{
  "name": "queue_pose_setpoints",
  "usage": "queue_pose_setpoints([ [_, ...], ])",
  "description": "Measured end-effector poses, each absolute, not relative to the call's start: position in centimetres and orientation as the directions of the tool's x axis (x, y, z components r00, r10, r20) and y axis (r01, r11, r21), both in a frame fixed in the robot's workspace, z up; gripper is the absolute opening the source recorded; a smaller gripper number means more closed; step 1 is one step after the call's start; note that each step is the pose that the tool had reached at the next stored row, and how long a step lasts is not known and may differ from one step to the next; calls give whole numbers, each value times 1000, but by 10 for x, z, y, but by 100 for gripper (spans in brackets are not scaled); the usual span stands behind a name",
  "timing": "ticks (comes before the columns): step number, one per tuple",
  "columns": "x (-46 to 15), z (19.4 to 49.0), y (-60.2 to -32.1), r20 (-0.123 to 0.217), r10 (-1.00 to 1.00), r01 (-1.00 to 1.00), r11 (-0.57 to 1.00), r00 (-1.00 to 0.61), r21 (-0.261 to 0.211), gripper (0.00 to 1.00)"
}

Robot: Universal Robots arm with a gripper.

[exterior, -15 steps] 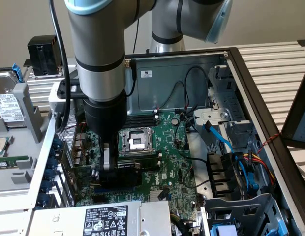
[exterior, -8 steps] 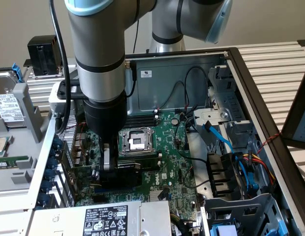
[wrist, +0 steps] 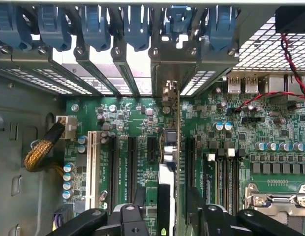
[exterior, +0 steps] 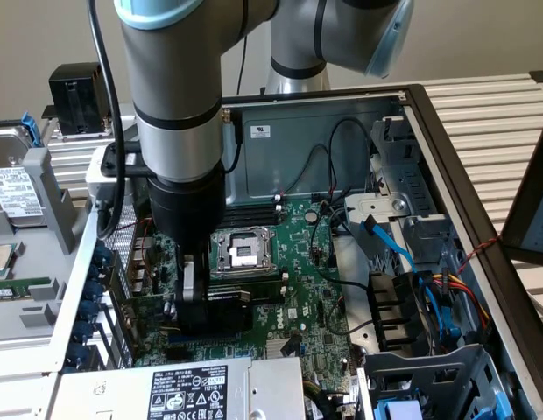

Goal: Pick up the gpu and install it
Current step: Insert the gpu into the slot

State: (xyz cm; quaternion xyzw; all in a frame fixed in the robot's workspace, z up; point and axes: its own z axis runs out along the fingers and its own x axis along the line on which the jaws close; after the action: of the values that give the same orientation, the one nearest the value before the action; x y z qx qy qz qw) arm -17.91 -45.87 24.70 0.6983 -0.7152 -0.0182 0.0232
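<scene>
1. Squarely between the two fingers of the hand (wrist: pixel 166 209) the gpu (wrist: pixel 167 147) stands on its edge in an expansion slot of the motherboard (wrist: pixel 236 147), seen edge-on from the wrist view.
2. Its long axis runs straight away from the hand toward the rear wall of the case. The silver end bracket (wrist: pixel 166 73) sits at that far end, lined up in the row of slot covers, and the other end of the card lies beneath the hand.
3. In the exterior view the card's black shroud (exterior: pixel 228 317) shows just below the hand (exterior: pixel 191 302), low over the board.
4. The hand is partly open. One finger (wrist: pixel 138 196) stands to one side of the card and the other finger (wrist: pixel 194 196) to the other, with green board visible in the gap on each side, so it has hold of nothing.
5. Beyond the bracket, farther from the hand, a row of blue clips (wrist: pixel 137 29) hangs over the slot covers.
6. To one side of the hand lie empty black slots and a white slot (wrist: pixel 92 167), then a braided cable (wrist: pixel 42 152).
7. To the other side lie the memory slots (wrist: pixel 221 172) and the CPU socket (wrist: pixel 278 201), with a red wire (wrist: pixel 270 96) crossing above them.
8. In the exterior view a power supply (exterior: pixel 188 389) sits in front of the hand.
</scene>
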Motion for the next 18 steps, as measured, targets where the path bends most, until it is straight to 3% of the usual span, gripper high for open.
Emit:
queue_pose_setpoints([
  [13, -179, 300, -459, 8, -1000, -998, 24, -24, 58, 47],
  [18, -179, 301, -459, 8, -1000, -998, 24, -24, 58, 47],
])
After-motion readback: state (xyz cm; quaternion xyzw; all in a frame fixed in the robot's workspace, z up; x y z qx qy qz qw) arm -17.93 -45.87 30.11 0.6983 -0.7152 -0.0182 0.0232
